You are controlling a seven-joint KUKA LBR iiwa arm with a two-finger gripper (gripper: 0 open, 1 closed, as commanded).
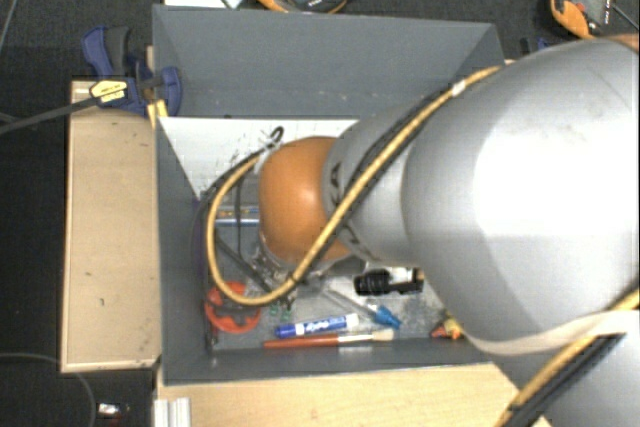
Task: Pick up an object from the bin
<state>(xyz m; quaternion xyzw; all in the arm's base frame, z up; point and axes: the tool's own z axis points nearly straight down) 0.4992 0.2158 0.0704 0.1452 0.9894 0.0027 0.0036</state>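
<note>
Grey sheet-metal bin (pixel 178 295), smooth-walled with a pale, scuffed floor, is what I'm looking down into. Nearest the gripper (pixel 268 275) is a red-orange round plastic piece (pixel 228 307) in the near-left corner, just left of the dark gripper body. Further right, along the near wall, lie a blue-and-white cylindrical marker (pixel 318 326) and, just beside it, a thin orange-red stick like a pencil (pixel 330 341). A slim blue pen (pixel 378 315) lies tilted past the marker's end, and a black cylindrical object (pixel 385 283) sits beyond that, at the arm's edge.

My arm's thick matte silver link (pixel 520 215) comes in from the right and dips into the bin. Its glossy orange domed wrist cover (pixel 295 200) sits over the left half, with a yellow-and-black cable (pixel 215 225) looped around it. That cover hides the gripper's tip, so I can't tell how far it is open or whether it holds anything.
</note>
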